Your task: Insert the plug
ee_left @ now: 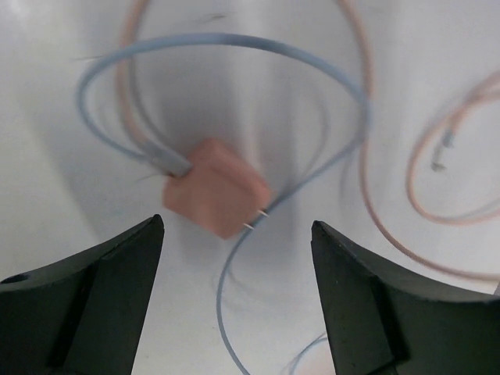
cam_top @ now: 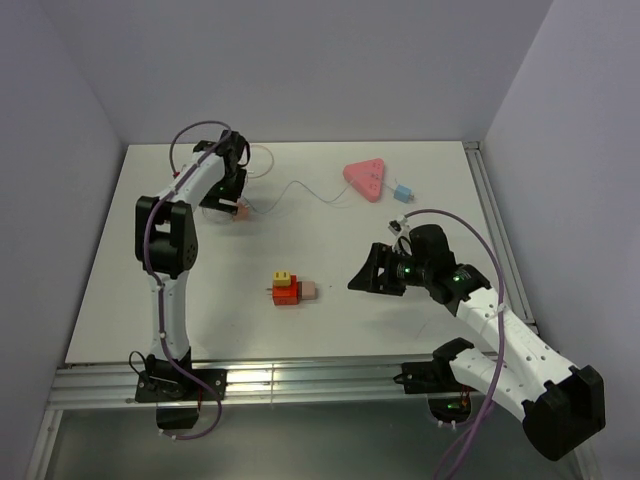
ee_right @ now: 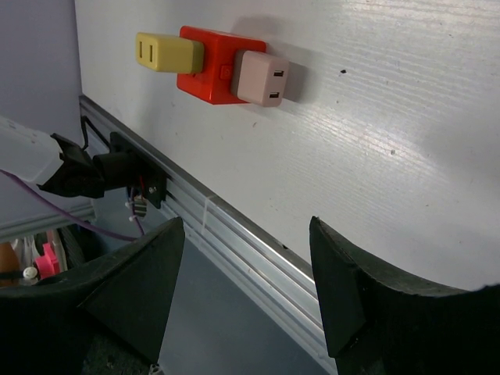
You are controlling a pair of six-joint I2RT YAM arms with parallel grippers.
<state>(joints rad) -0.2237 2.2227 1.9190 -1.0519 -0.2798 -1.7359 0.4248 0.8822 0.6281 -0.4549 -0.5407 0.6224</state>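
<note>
Plug (cam_top: 403,193), light blue, sits far right on the worktop (cam_top: 320,240), just beside the right corner of the pink triangular strip (cam_top: 364,180). Neither tool touches it. My left tool (ee_left: 236,226) is spread. A salmon block (ee_left: 219,195) shows in the gap between its fingers without touching them, with a grey-blue cable (ee_left: 234,43) looping off it; that view is blurred. My right tool (ee_right: 244,226) is spread and empty, raised over the near worktop, well apart from the plug. Ahead of it: red block (ee_right: 211,66) with a yellow adapter (ee_right: 168,52) on one side and a pale pink adapter (ee_right: 262,78) on another.
</note>
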